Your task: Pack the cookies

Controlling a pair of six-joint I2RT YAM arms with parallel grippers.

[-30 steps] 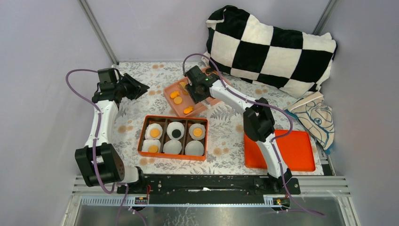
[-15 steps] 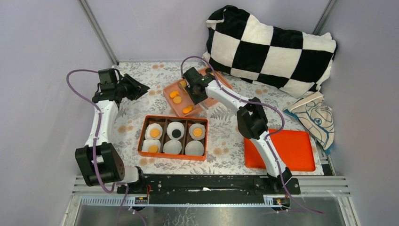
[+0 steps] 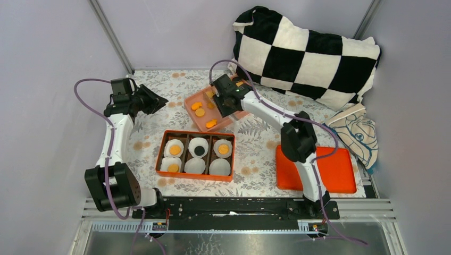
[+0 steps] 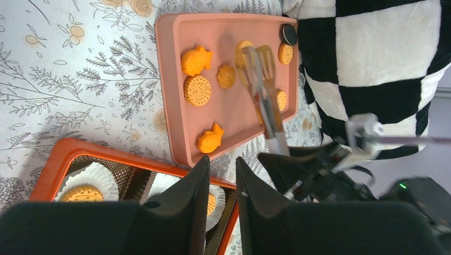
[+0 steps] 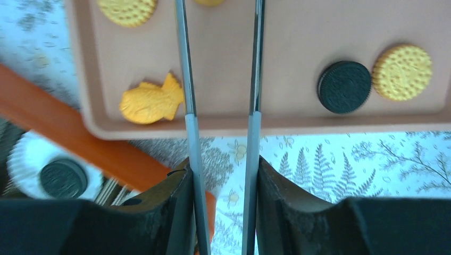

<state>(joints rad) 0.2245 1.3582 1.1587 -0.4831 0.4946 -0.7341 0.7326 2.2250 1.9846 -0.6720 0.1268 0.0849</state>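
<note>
Nearest, on the near side of the pink tray (image 4: 228, 114): orange box (image 3: 194, 177), six cells with white paper liners (image 3: 195, 166). Four liners are filled, three with orange pieces and one with a dark one. Two liners in the row farther from the tray are bare. An orange lid (image 3: 340, 170), by the look of it, lies flat on the worktop (image 3: 255, 149), well off to the tray's near right.

Left hand (image 4: 222, 162): raised off the tray's left side, fingers a little apart, nothing between them. Looks idle.

On the tray: the loose cookies (image 4: 197, 89). Fish shapes, round biscuits, a shell, and two dark sandwiches, one at the far corner and one by the near edge toward the right.

Right hand (image 5: 222, 170): above the tray's near edge, pressed onto a pair of tongs (image 5: 187, 79), one arm against each finger. The blades stand apart and reach across the tray. Their tips lie over a round orange cookie in the far half; cannot tell whether it is gripped.

Beyond the tray: checked cushion (image 3: 308, 53).

Step in hand, as I read it: pick up one cookie. To do it well:
- Straddle a single cookie by its edges.
- Keep the blades off the round neighbour toward the tray's right side.
- Squeeze gently and lift level.
- Carry it to a bare liner on the tray's near side and lower it before letting go.
</note>
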